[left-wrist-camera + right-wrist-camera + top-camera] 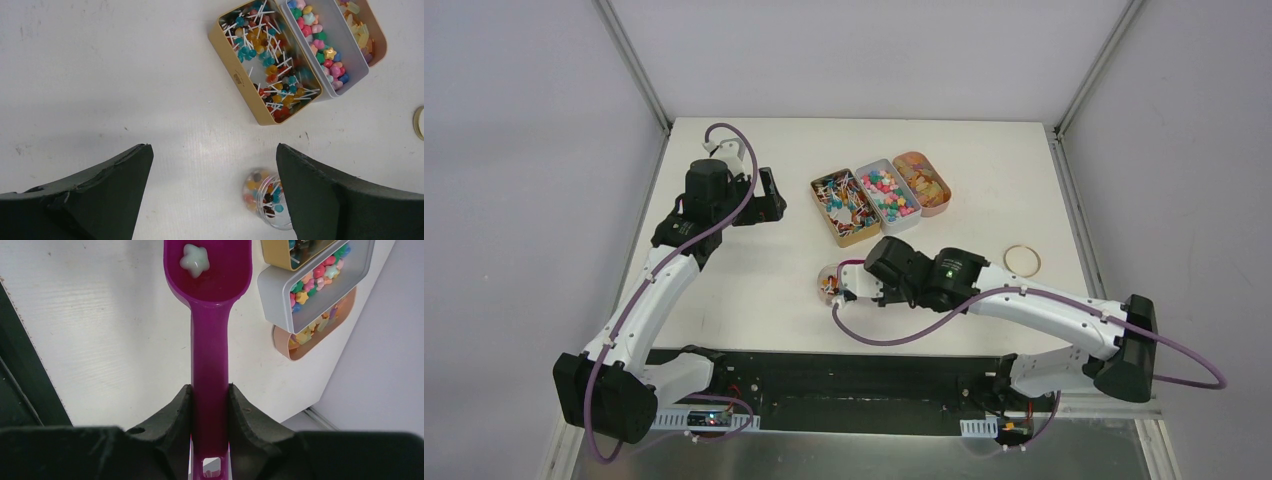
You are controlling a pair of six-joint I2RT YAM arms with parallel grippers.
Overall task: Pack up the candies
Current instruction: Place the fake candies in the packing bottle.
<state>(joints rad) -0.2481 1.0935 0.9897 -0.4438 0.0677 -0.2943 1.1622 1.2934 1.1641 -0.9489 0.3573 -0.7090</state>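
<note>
The candies fill three open tins at the table's back: stick candies (267,60) in a gold tin (235,75), mixed coloured ones (325,55) in a white tin (280,305), yellow-orange ones in a peach tin (280,342). A small clear jar (265,197) holds more candies. My right gripper (210,390) is shut on the handle of a magenta scoop (210,340), whose bowl carries one pale star candy (195,260). It hovers beside the jar (829,282). My left gripper (214,150) is wide open and holds nothing, above the table to the left of the tins.
A thin ring (1022,260) lies on the table behind my right arm. The black base rail runs along the table's near edge. Metal frame posts stand at the two back corners.
</note>
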